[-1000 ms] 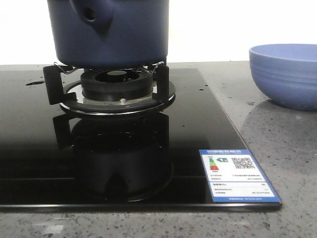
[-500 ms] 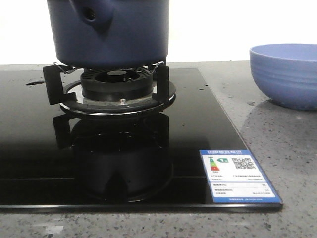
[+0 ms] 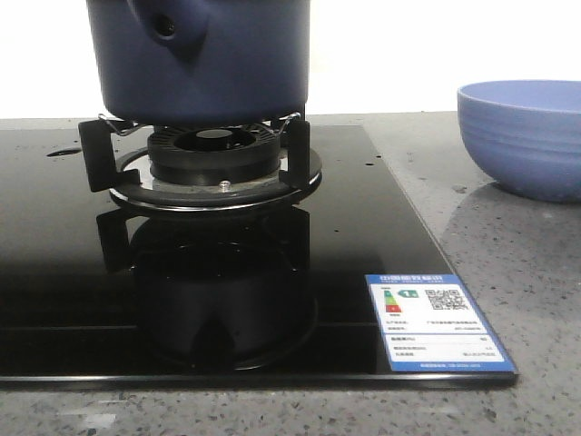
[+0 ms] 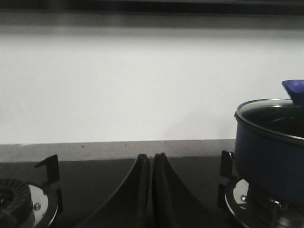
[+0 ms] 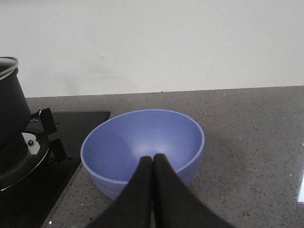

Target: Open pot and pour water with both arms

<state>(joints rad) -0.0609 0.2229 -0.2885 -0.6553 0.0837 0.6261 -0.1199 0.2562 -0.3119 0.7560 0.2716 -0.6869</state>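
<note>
The dark navy pot (image 3: 204,59) stands on the gas burner's black supports, its side bracket with a round hole (image 3: 166,27) facing the front view. In the left wrist view the pot (image 4: 268,152) carries a glass lid with a blue knob (image 4: 294,90). My left gripper (image 4: 151,159) is shut and empty over the black cooktop, apart from the pot. My right gripper (image 5: 153,159) is shut and empty in front of the empty periwinkle bowl (image 5: 142,145). The pot's edge (image 5: 12,107) also shows in the right wrist view. Neither gripper shows in the front view.
The periwinkle bowl (image 3: 522,136) sits on the grey speckled counter (image 3: 508,245) to the right of the black glass cooktop (image 3: 363,236). A second burner (image 4: 19,202) lies on the cooktop's other side. A blue-white label (image 3: 436,320) sticks on the cooktop's front right corner. A white wall stands behind.
</note>
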